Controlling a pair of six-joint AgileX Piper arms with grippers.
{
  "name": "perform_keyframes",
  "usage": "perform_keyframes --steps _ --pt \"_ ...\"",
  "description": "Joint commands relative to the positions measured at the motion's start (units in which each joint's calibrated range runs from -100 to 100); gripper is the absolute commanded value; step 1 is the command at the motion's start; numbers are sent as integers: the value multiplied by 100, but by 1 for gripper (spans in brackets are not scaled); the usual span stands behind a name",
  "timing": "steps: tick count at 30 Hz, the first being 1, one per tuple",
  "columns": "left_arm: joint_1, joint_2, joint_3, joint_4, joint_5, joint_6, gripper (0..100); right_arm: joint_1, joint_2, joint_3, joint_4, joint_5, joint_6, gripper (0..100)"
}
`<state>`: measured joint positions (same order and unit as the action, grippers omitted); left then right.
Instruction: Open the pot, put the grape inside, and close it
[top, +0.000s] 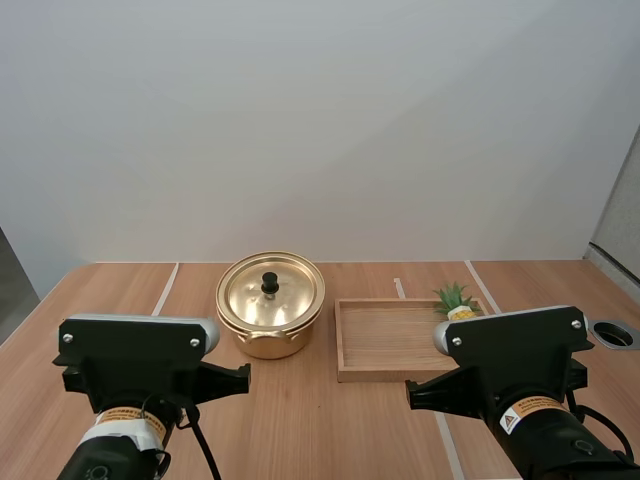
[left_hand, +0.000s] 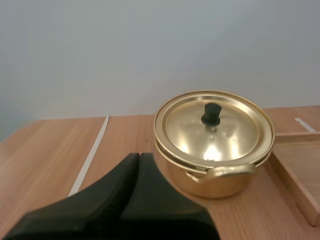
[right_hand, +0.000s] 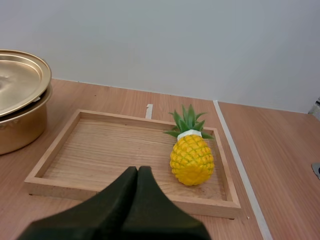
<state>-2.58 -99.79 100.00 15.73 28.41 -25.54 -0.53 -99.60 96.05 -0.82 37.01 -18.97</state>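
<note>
Wooden table (top: 330, 432) with lidded gold pot (top: 268, 344) beside wooden tray (top: 380, 375).

right gripper (right_hand: 138, 171) fingers pressed together; pineapple (right_hand: 191, 159) in wooden tray (right_hand: 100, 150); lidded pot (right_hand: 17, 122) just beside tray.

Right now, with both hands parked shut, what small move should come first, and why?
Probably open the left hand and ease it toward the black knob: the lid sits closed on the pot, ahead and to the right of that hand, which is shut. The tray holds a pineapple, not grapes.
</note>
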Motion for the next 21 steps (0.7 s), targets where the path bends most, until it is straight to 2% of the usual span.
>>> perform_keyframes --steps 1,4,19,21 --pt "4 -21 0 -299 -21 -175 0 5 -40 23 7 19 31 0" --pt "37 -21 0 -530 -93 -184 0 5 -40 23 7 19 31 0" --pt "28 -21 0 -528 -112 -161 0 -3 -40 23 9 19 31 0" --pt "83 -21 0 -528 -93 -161 0 -3 -40 23 9 19 31 0"
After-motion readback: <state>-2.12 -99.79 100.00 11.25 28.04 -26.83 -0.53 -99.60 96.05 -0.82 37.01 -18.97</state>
